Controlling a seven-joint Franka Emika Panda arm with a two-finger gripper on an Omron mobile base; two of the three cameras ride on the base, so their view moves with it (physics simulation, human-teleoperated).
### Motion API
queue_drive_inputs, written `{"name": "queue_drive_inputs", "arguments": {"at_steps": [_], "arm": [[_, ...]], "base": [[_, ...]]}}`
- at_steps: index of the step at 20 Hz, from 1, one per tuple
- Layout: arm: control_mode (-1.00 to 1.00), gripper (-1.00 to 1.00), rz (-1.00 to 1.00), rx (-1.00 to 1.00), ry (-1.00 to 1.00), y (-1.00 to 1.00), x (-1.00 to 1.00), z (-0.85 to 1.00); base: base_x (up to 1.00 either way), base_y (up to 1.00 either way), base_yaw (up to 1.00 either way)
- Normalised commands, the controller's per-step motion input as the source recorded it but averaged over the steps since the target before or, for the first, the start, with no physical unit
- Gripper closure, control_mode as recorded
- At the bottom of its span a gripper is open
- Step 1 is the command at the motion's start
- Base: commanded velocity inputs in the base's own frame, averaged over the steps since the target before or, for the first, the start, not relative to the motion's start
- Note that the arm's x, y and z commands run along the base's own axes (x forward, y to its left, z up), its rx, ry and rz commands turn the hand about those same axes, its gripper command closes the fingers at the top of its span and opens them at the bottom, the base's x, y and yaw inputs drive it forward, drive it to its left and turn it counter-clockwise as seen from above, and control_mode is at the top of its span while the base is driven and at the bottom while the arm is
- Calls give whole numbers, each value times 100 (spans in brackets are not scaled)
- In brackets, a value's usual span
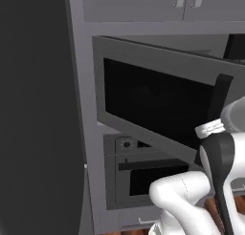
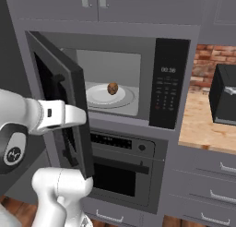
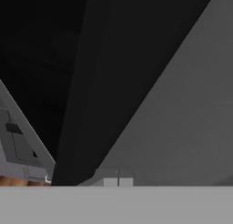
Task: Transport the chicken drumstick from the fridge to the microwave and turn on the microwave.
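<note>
Golden drumstick [image 2: 112, 88] on turntable [image 2: 107, 96] | microwave [image 2: 159, 74] door [image 2: 60, 101] half open | gripper shut, empty, against door | risk: hand slips off door, which stays ajar, blocking start

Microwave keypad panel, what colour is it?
Black, with small pale buttons and a dim display; the keypad panel of the microwave shows best in the right base view.

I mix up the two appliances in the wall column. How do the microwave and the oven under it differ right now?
The wide grey microwave has its dark-window door swung open; the grey oven below is shut. The microwave has a black keypad panel with its handle bar vertical; the oven has a knob and horizontal handle. Both are grey built-ins with dark windows.
</note>
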Motion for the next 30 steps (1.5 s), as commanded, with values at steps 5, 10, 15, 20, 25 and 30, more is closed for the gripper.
{"name": "queue_drive_inputs", "arguments": {"at_steps": [5,10,15,20,25,30], "arm": [[-100,100,0,0,-14,0,57,-43],[-100,100,0,0,-12,0,57,-46],[-100,100,0,0,-9,0,60,-31],[-100,100,0,0,-7,0,61,-27],[-100,100,0,0,-1,0,56,-10],[-100,100,0,3,0,0,59,0]], "base": [[0,0,0],[0,0,0],[0,0,0],[0,0,0],[0,0,0],[0,0,0]]}}
